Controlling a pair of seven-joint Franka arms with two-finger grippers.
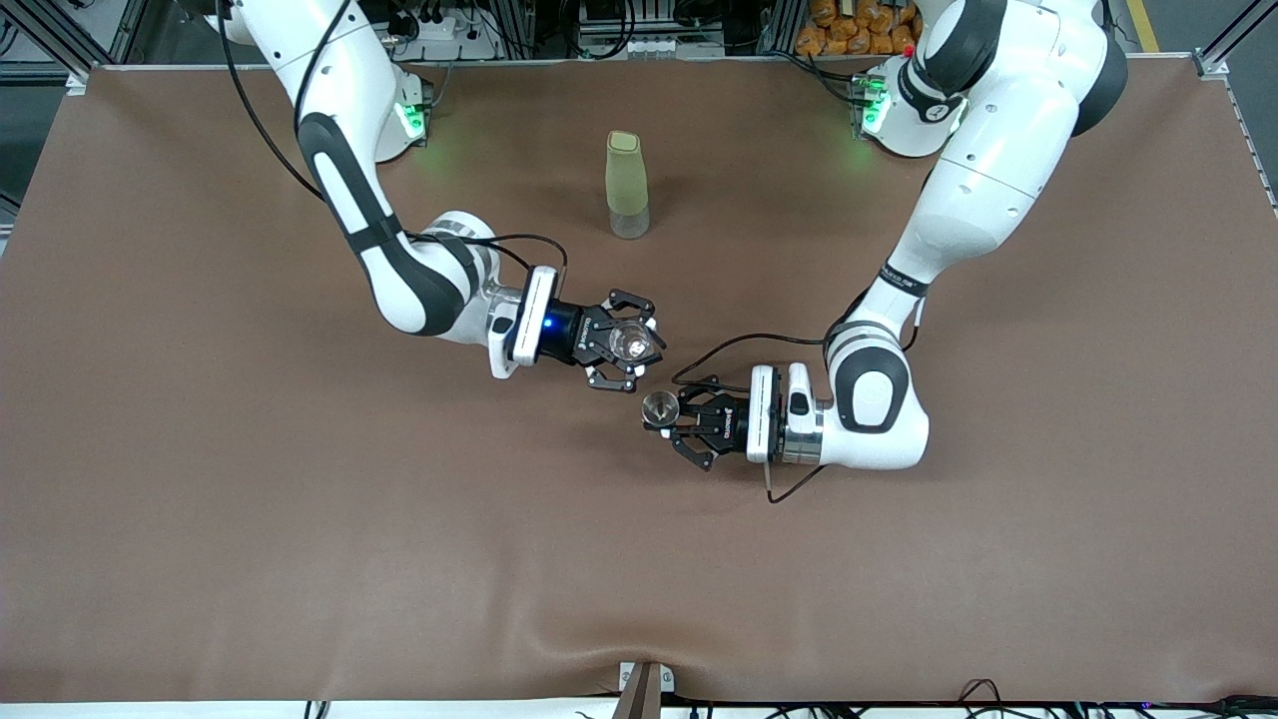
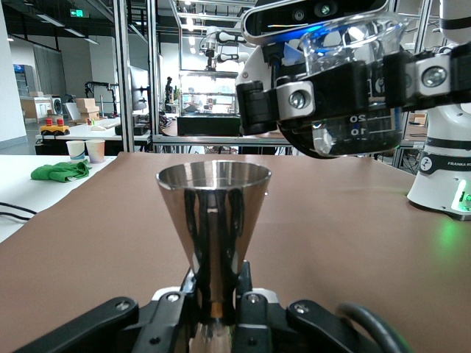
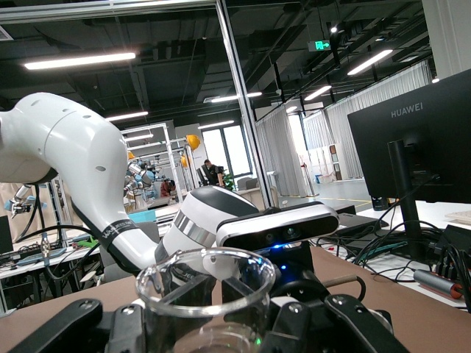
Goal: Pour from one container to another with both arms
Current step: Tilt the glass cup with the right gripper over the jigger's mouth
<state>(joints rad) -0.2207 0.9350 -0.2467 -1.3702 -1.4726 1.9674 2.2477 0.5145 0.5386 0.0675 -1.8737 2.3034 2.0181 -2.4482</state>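
Front view leaves the contents of both vessels unreadable: the clear glass beaker (image 1: pixel 631 343) shows only as a pale ring among black fingers, and the steel jigger (image 1: pixel 659 407) as a small grey disc. Whether either holds liquid cannot be told. The arms' upper parts are cut off at the 12 o'clock edge of that view.

Left wrist view cuts off the jigger's (image 2: pixel 213 235) foot and the lower fingers; the beaker (image 2: pixel 352 88) above it is partly masked by black finger links, though printed graduation marks show on its wall. Right wrist view crops the beaker (image 3: pixel 208 298) below its rim, and its base is hidden.

The right pincer (image 1: pixel 624 350) is clamped together on the beaker, fingers wrapped around its wall, over the brown desk (image 1: pixel 250 519) near the middle. The left pincer (image 1: pixel 674 424) is clamped on the jigger's narrow waist, holding it upright with the flared mouth up. In the front view the jigger sits at about 5 o'clock from the beaker, close but not touching; the left wrist view shows the beaker tilted, above the jigger's mouth and to one side.

A tall olive-green bottle (image 1: pixel 627 186) with a clear base stands on the desk at 12 o'clock from the two pincers, well apart.
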